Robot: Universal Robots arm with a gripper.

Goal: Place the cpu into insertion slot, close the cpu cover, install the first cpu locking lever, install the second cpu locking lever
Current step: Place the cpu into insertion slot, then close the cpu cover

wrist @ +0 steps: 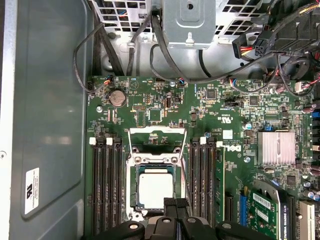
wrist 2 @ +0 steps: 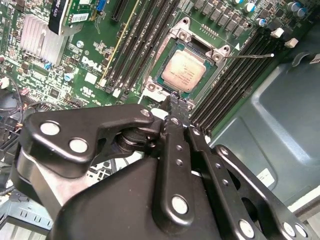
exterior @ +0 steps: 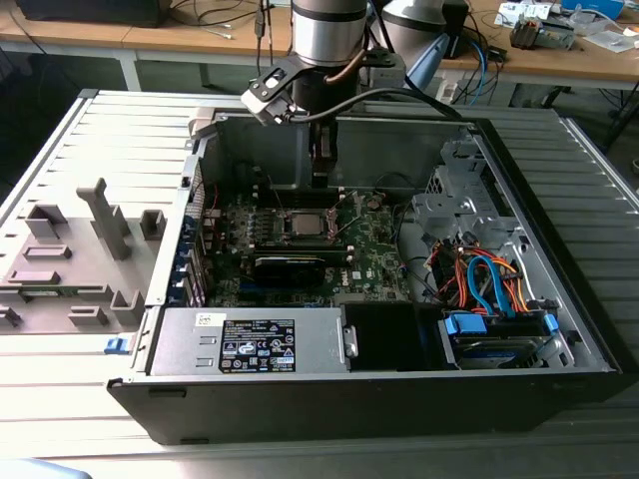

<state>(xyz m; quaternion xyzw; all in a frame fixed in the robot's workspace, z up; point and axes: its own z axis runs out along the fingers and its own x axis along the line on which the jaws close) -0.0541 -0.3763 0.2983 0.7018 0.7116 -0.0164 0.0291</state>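
one of four steps looks done. black linkage gripper (wrist 2: 174, 107), fingers pressed together and carrying nothing, hangs close over one edge of the small square silver-rimmed insertion slot (wrist 2: 181, 35). small flat square silvery-grey cpu (wrist: 155, 187) already sits in that slot. thin square silver cpu cover (wrist: 156, 131) seems raised at the slot's edge, not down over the chip. thin steel wire locking lever (wrist 2: 250, 55) sticks out, unlatched. left to do: cover, both levers. green circuit board (wrist: 235, 125) surrounds the slot, inside an open black-and-grey computer case (exterior: 399, 409).
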